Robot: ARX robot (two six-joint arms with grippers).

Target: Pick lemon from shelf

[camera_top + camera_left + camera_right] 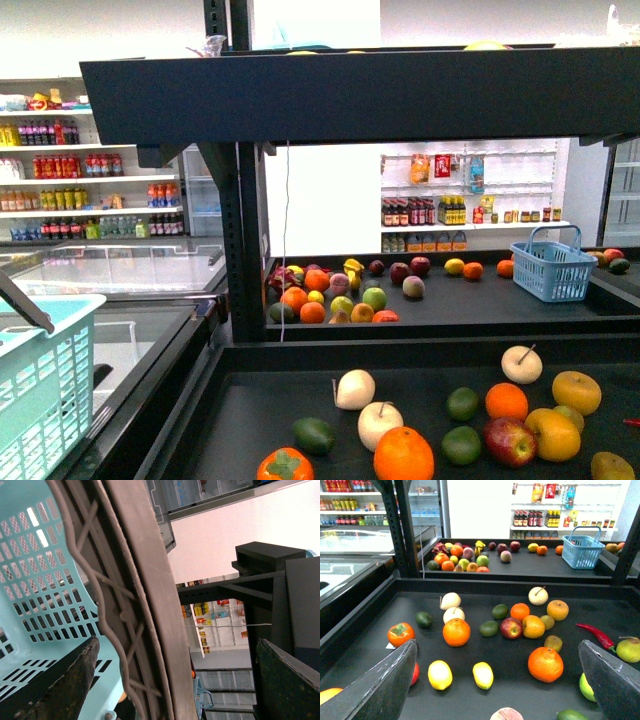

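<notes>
Both claws gape. Right claw (496, 647) hangs empty over the near tier of the shelf (370, 645), the lemon (440, 675) lying untouched close ahead, a slimmer yellow fruit (483, 675) just beside it. Left claw (175, 690) straddles the handle (145, 580) of the turquoise basket (30, 605) without closing. Reaching, gripping and lifting all remain, I'd say.

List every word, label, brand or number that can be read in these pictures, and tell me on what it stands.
No text can be read in any view.
Labels on the left wall bottles: too small and blurred to read.
Labels on the far wall bottles and packets: too small to read.
Black shelf, blue basket, teal basket: no print visible.
</notes>
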